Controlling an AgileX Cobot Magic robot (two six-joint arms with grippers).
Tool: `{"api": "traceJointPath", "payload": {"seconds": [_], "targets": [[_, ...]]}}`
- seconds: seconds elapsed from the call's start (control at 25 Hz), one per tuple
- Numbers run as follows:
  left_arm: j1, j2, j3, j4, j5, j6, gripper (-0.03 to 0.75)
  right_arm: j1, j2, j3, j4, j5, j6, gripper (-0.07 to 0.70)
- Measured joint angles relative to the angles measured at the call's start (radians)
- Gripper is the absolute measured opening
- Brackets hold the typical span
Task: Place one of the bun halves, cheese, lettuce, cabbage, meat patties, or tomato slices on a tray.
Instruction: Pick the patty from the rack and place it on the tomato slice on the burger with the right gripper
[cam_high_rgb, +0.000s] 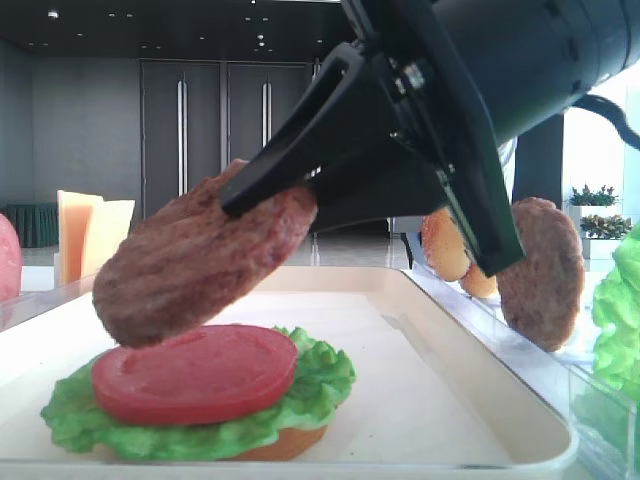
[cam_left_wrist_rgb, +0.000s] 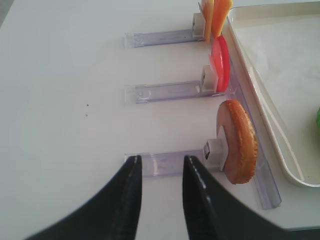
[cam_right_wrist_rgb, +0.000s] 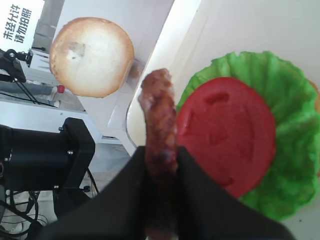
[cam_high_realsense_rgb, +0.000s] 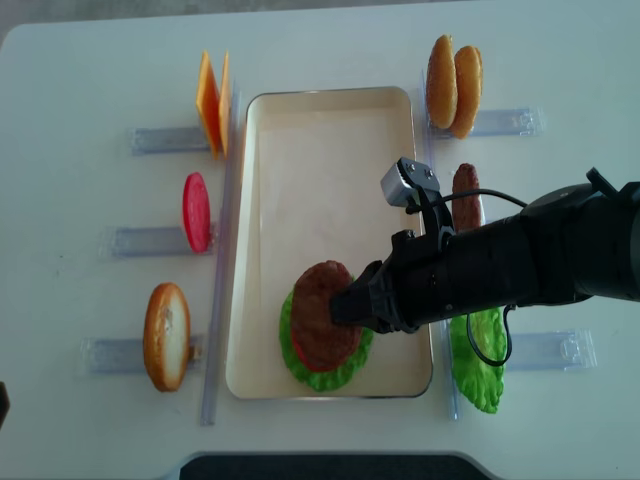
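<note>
The patty (cam_high_rgb: 200, 260) is held edge-on between the black fingers (cam_right_wrist_rgb: 122, 200) of the right gripper (cam_high_rgb: 300, 190), which are closed tight on its rim — in the right wrist view the brown disc is seen pinched from both sides, most of it sticking out beyond the fingertips. It hangs tilted just above the tomato slice (cam_high_rgb: 195, 372), its low edge near or perhaps touching the red face; contact cannot be told for sure. The tomato lies on lettuce (cam_high_rgb: 310, 395) over a bun half (cam_high_rgb: 285, 445), all stacked at the near end of the tray (cam_high_rgb: 430, 400). For a clean placement the patty would best be levelled and centred over the tomato before the grip is let go, since a tilted drop is likely to slide it off toward the tray's left rim or to shift the slice beneath. A low release is advised. The left gripper (cam_left_wrist_rgb: 159, 170) stands with its fingers apart and nothing between them, outside the tray's left side, by a bun (cam_left_wrist_rgb: 239, 142) in its clear holder (cam_left_wrist_rgb: 170, 162).
</note>
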Motion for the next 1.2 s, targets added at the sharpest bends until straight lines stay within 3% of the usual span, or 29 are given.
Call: {"api": "traceJointPath", "payload": {"seconds": [0.4,1.2], "targets": [[0.000,0.000,0.000,0.000,0.000,0.000,0.219,-0.011,0.032,0.000,0.025,0.055,0.000,0.095],[0.000,0.000,0.000,0.000,0.000,0.000,0.219,-0.011,0.101,-0.004,0.026,0.067,-0.016,0.095]]}}
